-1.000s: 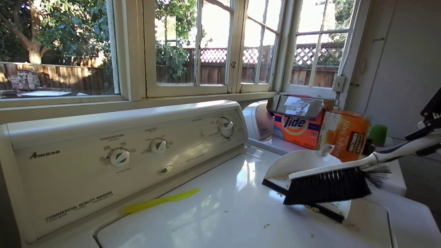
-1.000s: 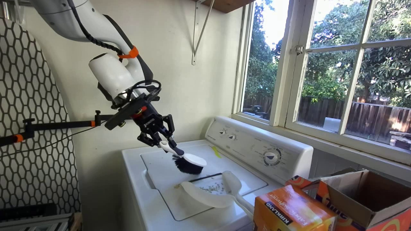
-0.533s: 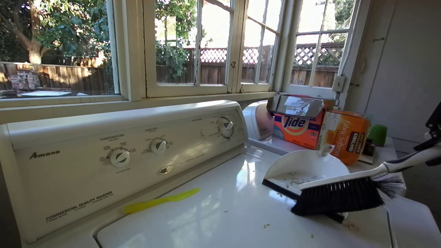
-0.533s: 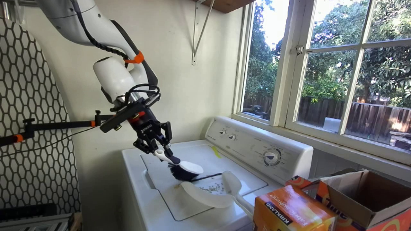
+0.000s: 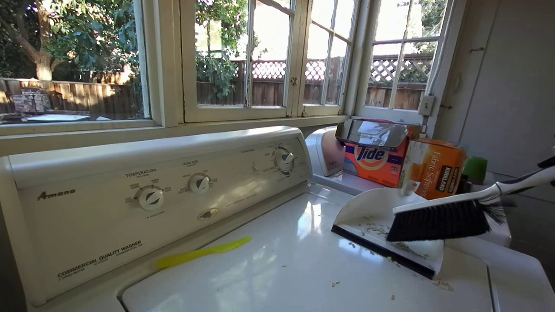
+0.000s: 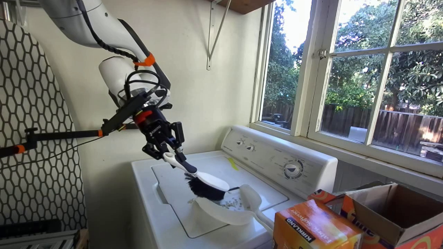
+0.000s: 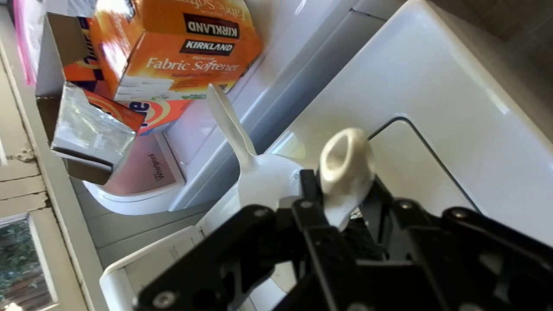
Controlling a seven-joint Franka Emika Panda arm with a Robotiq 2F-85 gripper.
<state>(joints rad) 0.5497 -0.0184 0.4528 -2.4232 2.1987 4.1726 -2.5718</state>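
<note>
A white washer (image 6: 148, 207) fills my working area, and on its lid (image 5: 243, 277) I see the white dustpan (image 5: 377, 203), with a black lip (image 5: 383, 252) along its mouth. Over the dustpan I hold the brush (image 6: 213, 181), bristles (image 5: 438, 225) down; whether they touch it or hang just above, I can't tell from here. My gripper (image 6: 174, 159) has its fingers (image 7: 309, 188) pinching the handle (image 7: 348, 190), one on each side. A yellow utensil (image 5: 204, 252) lies toward the washer's back, well apart from the brush. I judge things partway along: many pale flakes (image 5: 377, 229) already lie inside the dustpan, while others along its lip, a small cluster (image 5: 444, 285) off one corner and a few strays (image 5: 334, 284) lie outside on the lid.
</note>
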